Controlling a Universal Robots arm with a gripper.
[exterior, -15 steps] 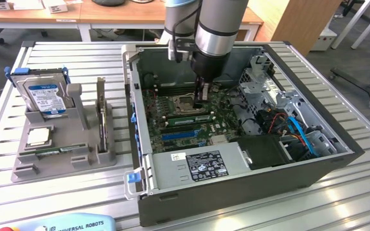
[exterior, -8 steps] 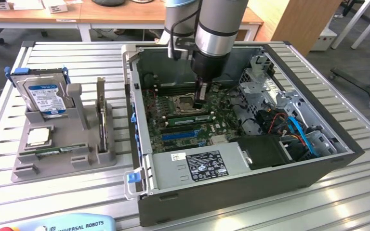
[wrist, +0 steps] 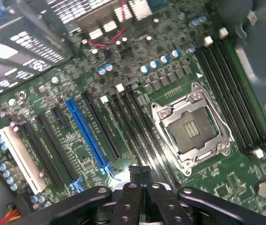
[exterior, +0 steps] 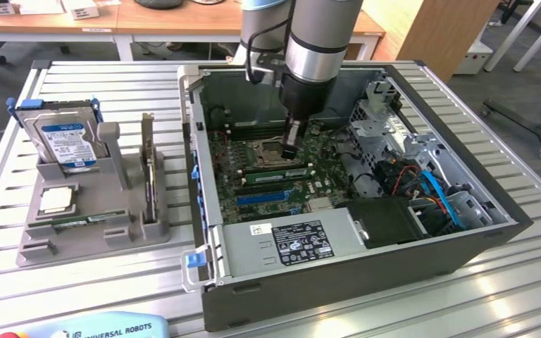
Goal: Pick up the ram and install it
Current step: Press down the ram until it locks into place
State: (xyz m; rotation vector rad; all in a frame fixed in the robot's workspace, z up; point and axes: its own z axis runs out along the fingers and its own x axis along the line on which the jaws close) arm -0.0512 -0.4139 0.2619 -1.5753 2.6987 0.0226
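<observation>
- The gripper reaches down into the open case at frame centre in the exterior view, its jaws pressed together over the board.
- In the wrist view the gripper is shut with its tips just above the memory slots between the CPU socket and the blue slot.
- The ram lies as a green stick in a slot just below the CPU socket, under the fingertips; whether they touch it I cannot tell.
- Case walls ring the board; the drive cage stands close on the exterior view's right, the arm coming straight down from the top edge.
- A holder with a hard drive sits at frame left, well apart from the case.
</observation>
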